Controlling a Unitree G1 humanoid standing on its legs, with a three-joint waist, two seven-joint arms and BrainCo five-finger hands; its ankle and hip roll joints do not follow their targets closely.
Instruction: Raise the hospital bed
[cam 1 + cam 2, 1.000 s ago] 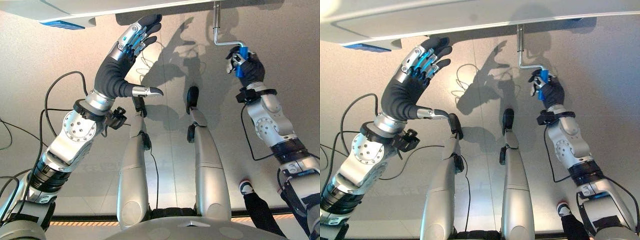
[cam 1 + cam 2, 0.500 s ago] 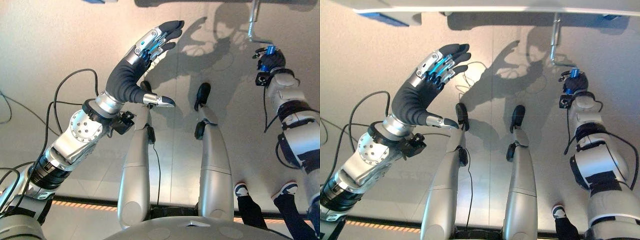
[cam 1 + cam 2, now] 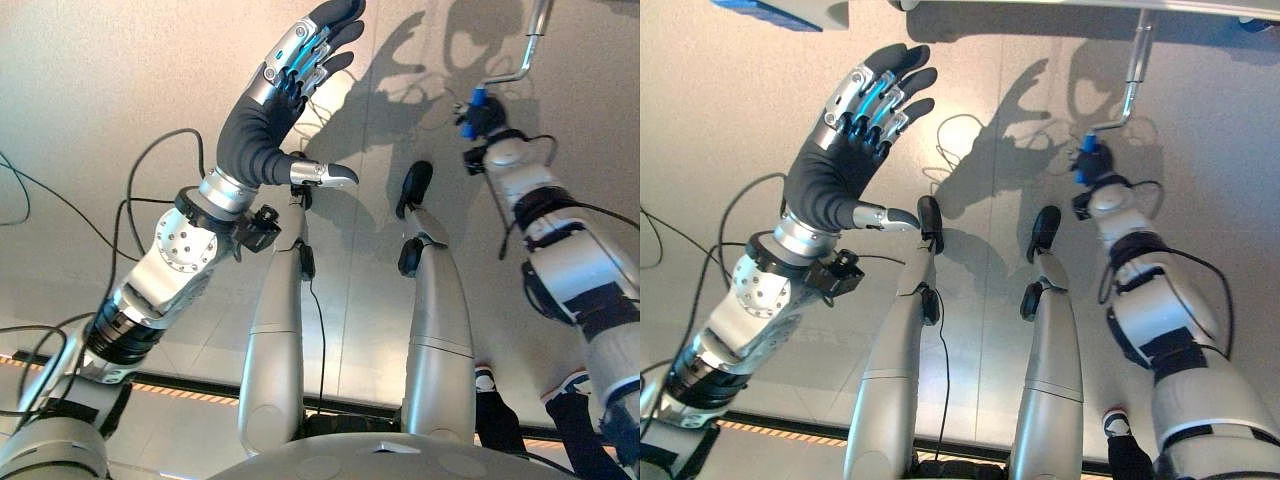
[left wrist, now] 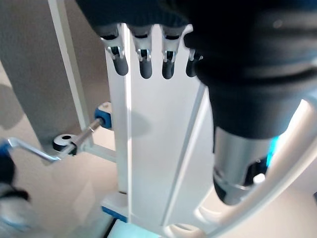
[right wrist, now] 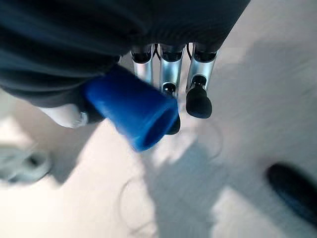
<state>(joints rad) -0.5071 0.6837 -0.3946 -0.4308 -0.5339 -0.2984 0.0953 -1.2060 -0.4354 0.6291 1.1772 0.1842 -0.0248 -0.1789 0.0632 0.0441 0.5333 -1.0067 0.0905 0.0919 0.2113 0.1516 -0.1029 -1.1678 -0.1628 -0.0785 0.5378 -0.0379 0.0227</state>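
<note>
The bed's metal crank point(image 3: 1129, 88) hangs from the white bed frame point(image 3: 1060, 6) at the far right and ends in a blue handle point(image 5: 132, 113). My right hand point(image 3: 484, 118) is shut on that handle point(image 3: 473, 99), which sits low and to the left of the crank shaft. My left hand point(image 3: 262, 118) is raised at the left with its fingers straight and spread, holding nothing. Past the left hand's fingers point(image 4: 144, 67) in the left wrist view I see the white bed frame point(image 4: 158, 148) and the crank point(image 4: 30, 148).
A blue fitting point(image 3: 770, 9) sits on the bed frame at the upper left. A person's shoes point(image 3: 487, 380) stand on the floor at the lower right. The light floor spreads under both arms.
The camera has shifted. My right hand has swung the blue handle from the right of the crank shaft round to its left. The left hand stays open and raised.
</note>
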